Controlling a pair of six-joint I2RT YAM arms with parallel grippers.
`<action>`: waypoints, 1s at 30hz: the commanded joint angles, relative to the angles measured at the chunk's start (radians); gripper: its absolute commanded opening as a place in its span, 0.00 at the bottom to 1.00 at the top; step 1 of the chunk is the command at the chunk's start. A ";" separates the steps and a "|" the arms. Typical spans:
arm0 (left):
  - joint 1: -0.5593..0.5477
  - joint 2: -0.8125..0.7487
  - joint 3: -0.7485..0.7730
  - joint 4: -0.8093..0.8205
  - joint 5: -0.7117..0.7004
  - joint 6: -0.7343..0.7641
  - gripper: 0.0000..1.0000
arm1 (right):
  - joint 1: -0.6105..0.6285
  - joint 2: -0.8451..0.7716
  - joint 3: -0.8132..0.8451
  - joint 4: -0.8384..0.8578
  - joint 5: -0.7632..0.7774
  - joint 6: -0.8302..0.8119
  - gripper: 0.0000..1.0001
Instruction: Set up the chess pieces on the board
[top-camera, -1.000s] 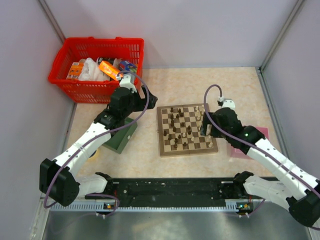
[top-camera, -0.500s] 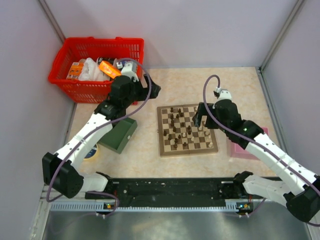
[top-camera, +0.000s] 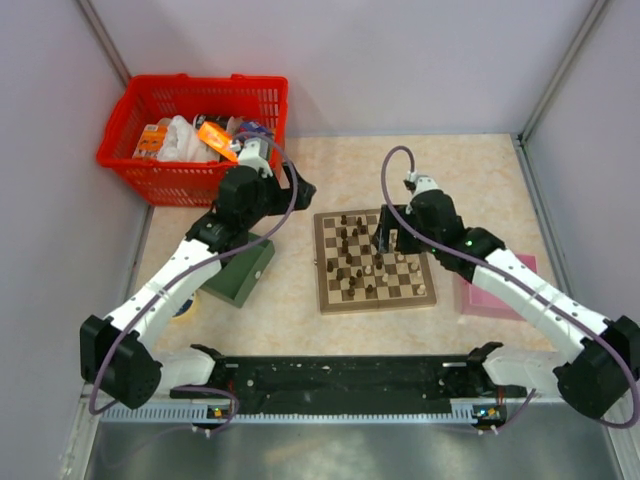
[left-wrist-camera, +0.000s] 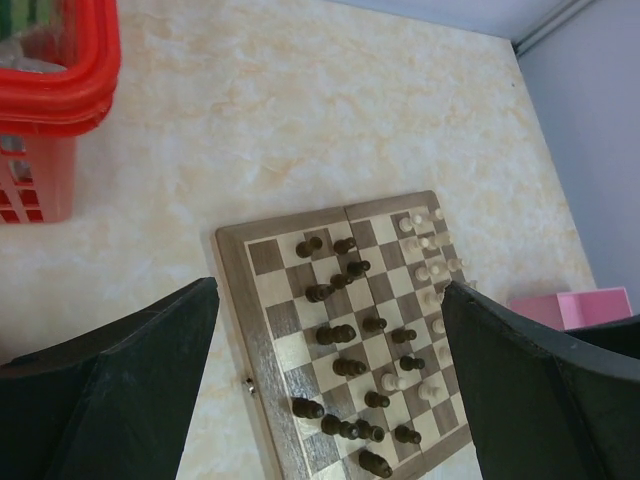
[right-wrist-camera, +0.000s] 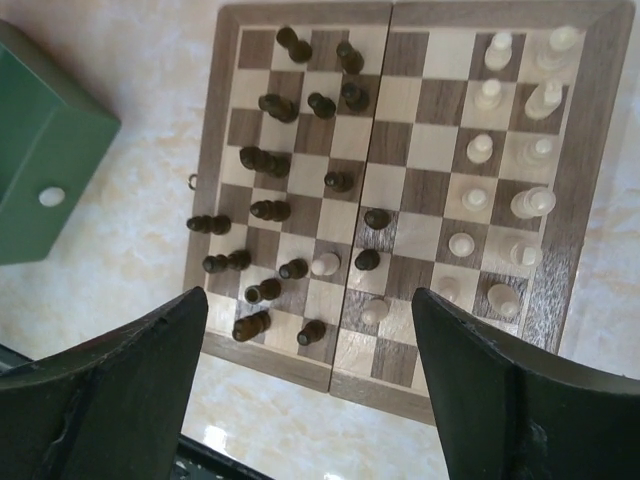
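Note:
The board (top-camera: 320, 266) lies mid-table, its tan border also showing in the left wrist view (left-wrist-camera: 232, 300) and the right wrist view (right-wrist-camera: 560, 280). Dark brown pieces (top-camera: 348, 250) stand scattered on its left half, some close together (right-wrist-camera: 270, 160) (left-wrist-camera: 340, 335). Cream pieces (top-camera: 405, 262) stand mostly in two columns on its right side (right-wrist-camera: 480, 150) (left-wrist-camera: 425, 245), with a few among the dark ones. My left gripper (top-camera: 300, 188) (left-wrist-camera: 328, 287) is open and empty, high off the board's back left corner. My right gripper (top-camera: 388, 232) (right-wrist-camera: 308, 295) is open and empty above the board's middle.
A red basket (top-camera: 195, 120) (left-wrist-camera: 60, 90) full of items stands at the back left. A green box (top-camera: 240, 272) (right-wrist-camera: 50, 180) lies left of the board, under my left arm. A pink box (top-camera: 495, 292) (left-wrist-camera: 575, 305) lies right of the board. Grey walls close the sides.
My right gripper has moved left and toward the back, from the board's right side to over its middle. My left gripper shifted slightly up and back. No piece has visibly moved.

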 joint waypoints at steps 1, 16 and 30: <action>0.002 -0.019 0.007 0.114 0.092 -0.017 0.99 | 0.017 0.062 0.040 -0.035 -0.030 -0.033 0.80; 0.002 -0.028 0.004 0.086 -0.008 0.046 0.99 | 0.113 0.248 0.129 -0.100 0.030 -0.029 0.43; 0.003 -0.051 -0.027 0.079 -0.081 0.077 0.99 | 0.163 0.285 0.146 -0.158 0.156 0.056 0.34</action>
